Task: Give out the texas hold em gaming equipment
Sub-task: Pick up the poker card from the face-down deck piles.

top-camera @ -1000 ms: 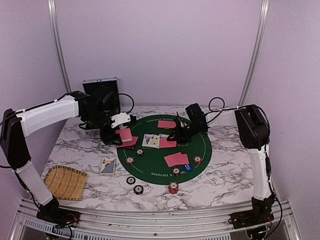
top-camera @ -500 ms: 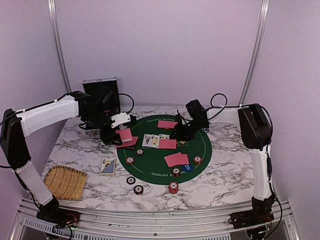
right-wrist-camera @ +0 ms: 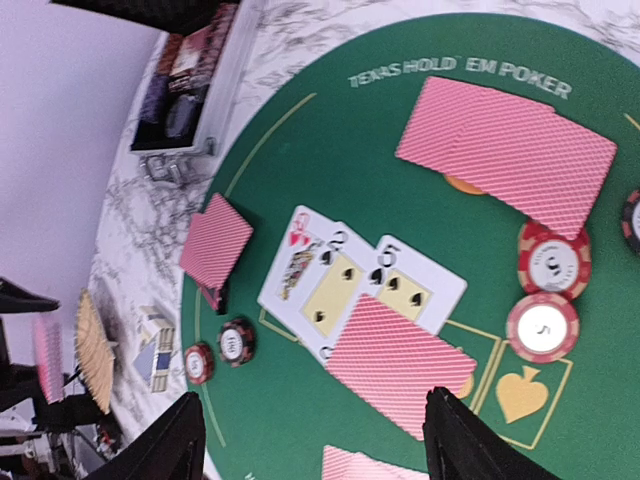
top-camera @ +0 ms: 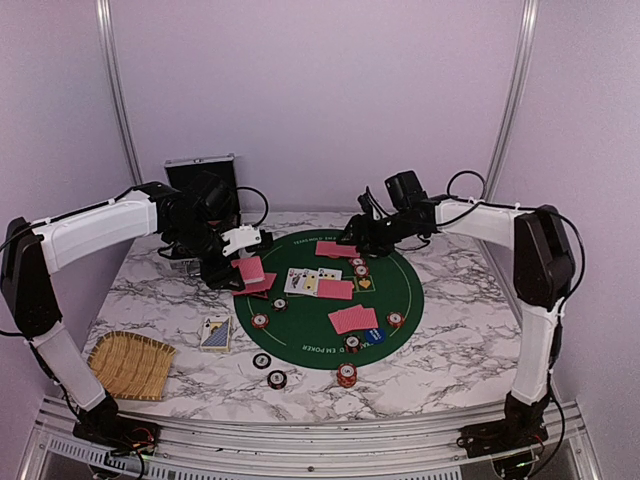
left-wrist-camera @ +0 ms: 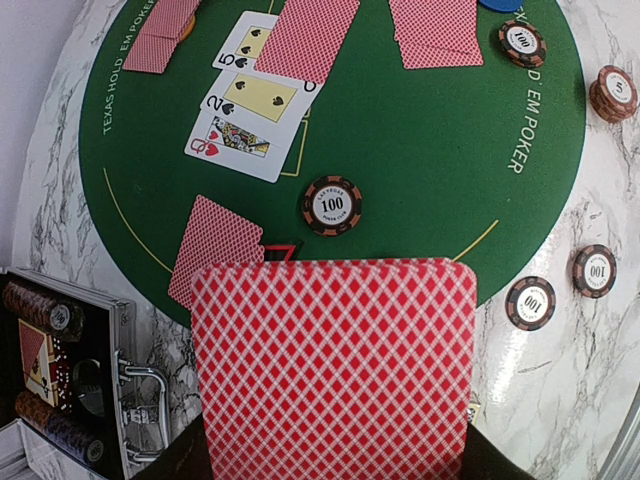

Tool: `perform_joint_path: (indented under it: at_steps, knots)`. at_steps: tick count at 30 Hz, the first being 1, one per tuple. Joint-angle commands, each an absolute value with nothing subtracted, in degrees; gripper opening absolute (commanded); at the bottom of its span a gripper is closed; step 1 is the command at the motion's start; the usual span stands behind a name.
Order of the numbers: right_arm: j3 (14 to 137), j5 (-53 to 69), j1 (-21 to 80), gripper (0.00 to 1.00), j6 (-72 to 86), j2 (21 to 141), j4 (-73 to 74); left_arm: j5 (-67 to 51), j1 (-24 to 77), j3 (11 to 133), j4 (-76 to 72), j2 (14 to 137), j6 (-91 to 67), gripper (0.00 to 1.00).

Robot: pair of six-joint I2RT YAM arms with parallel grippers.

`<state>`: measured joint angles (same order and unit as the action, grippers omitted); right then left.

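My left gripper [top-camera: 243,266] is shut on a deck of red-backed cards [left-wrist-camera: 335,370] and holds it over the left edge of the green poker mat [top-camera: 330,355]. Three face-up cards [top-camera: 303,281] lie mid-mat, with a red-backed card [top-camera: 337,289] overlapping them. Red-backed pairs lie at the far side [top-camera: 335,249] and the near side [top-camera: 353,319]. Two red chips [right-wrist-camera: 548,295] sit right of the face-up cards. Other chips [top-camera: 260,321] ring the mat, and the blue dealer button [top-camera: 374,336] lies near the front. My right gripper [top-camera: 358,236] is open and empty above the far side of the mat.
An open silver case [top-camera: 200,185] with chips stands at the back left. A woven straw tray [top-camera: 130,365] lies at the front left, and a card box [top-camera: 215,333] lies beside the mat. Loose chips [top-camera: 270,370] sit on the marble at the front.
My right gripper has lifted off the mat's middle and risen almost straight up. Two red chips now show where it was. The left arm has not moved.
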<state>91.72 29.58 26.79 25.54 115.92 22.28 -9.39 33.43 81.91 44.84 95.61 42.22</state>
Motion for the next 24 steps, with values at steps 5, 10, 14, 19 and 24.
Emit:
perform_joint_path:
  at_steps: [5, 10, 14, 19, 24]
  knots:
    - [88.87, 45.23, 34.82, 0.78, 40.97, 115.04, 2.87, -10.15, 33.49, 84.09, 44.15, 96.36, 41.69, 0.00]
    - [90.15, 48.09, 38.04, 0.79, 45.39, 117.16, -2.26, -10.14, 33.49, 84.37, 44.15, 96.44, 41.33, 0.00]
    - [89.46, 49.58, 39.18, 0.79, 48.63, 118.32, -6.31, -10.23, 33.44, 84.54, 44.17, 96.41, 41.18, 0.00]
    - [89.28, 50.27, 40.70, 0.79, 51.37, 119.44, -9.98, -10.71, 33.49, 85.10, 44.05, 96.49, 40.85, 0.00]
    - [89.62, 50.45, 41.69, 0.79, 52.63, 120.68, -11.42, -11.23, 33.44, 85.93, 44.08, 96.76, 40.60, 0.00]
